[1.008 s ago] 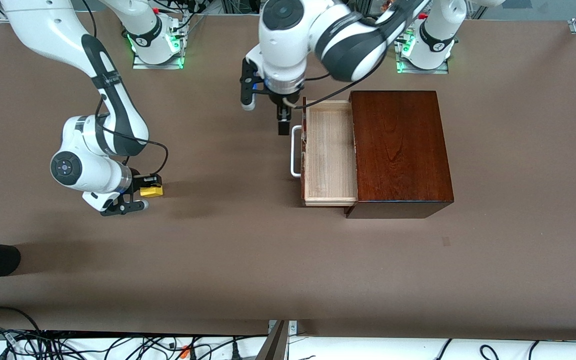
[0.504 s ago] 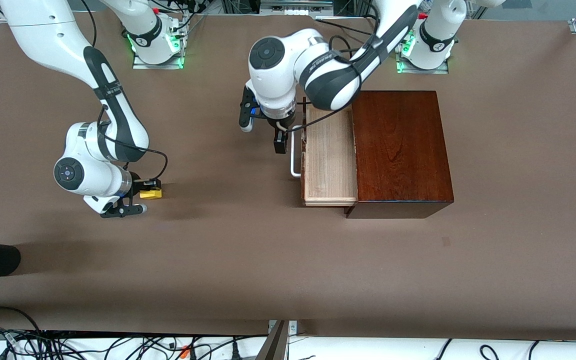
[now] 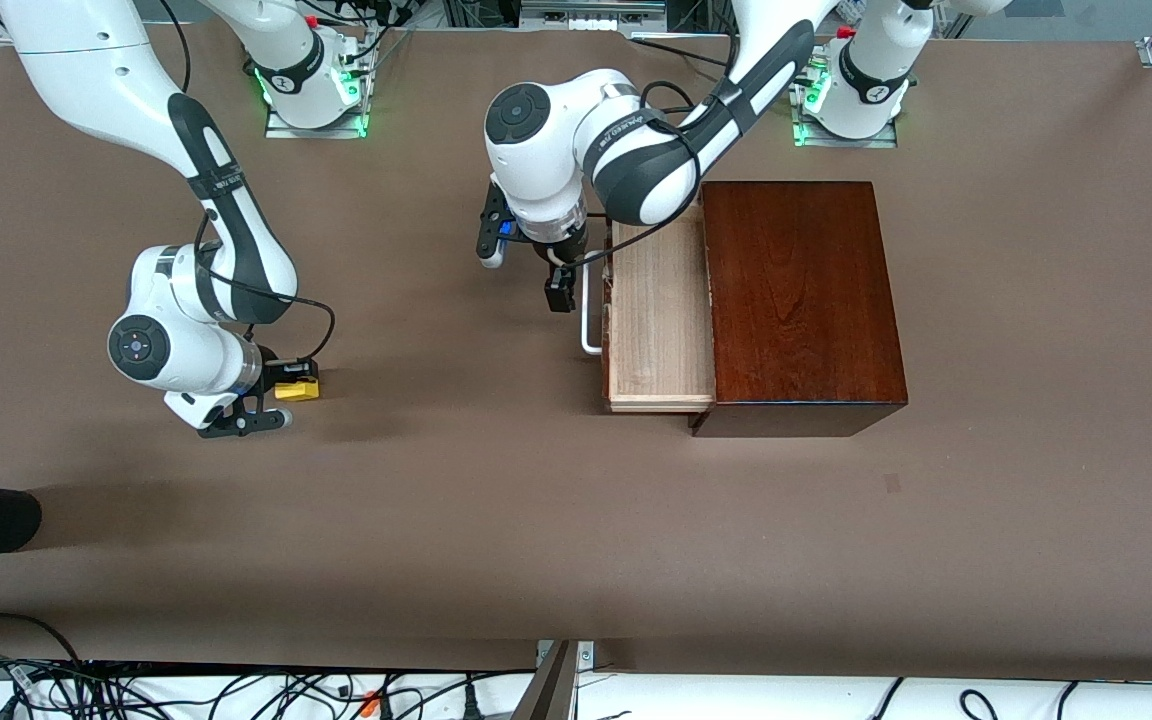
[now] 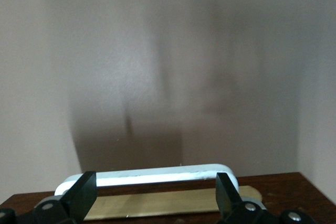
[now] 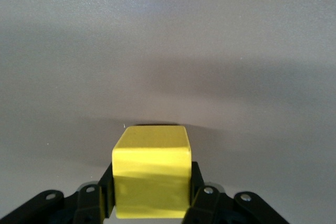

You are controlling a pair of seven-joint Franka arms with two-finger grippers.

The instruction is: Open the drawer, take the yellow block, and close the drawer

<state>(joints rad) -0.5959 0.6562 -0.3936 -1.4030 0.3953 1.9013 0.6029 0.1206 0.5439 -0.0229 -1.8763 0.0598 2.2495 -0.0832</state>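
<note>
Yellow first: at the left of the front view, a little below mid-height, we log the small bright yellow cube, the yellow block, pinched in the right gripper. Right arm descends from the upper left corner of that view. In the right wrist view the block fills the lower centre, black fingers pressed against both its sides; gripper clenched on it. Block sits low at the brown table surface; we cannot tell whether it touches.

Centre of the front view, upper half: left arm reaches in from its base at the upper right. Left gripper hangs just beside the white U-shaped bar handle, on the handle's left in the frame. In the left wrist view the two black fingers stand apart at the bottom edge, the handle lying across between and just past them. Gripper released, nothing held.

Right of the handle: the pale light-wood drawer with dark front, pulled partly out of the dark reddish-brown wooden box. Interior visible, bare wood grain.

Box occupies right of centre, upper half of the front view, well apart from the block.
</note>
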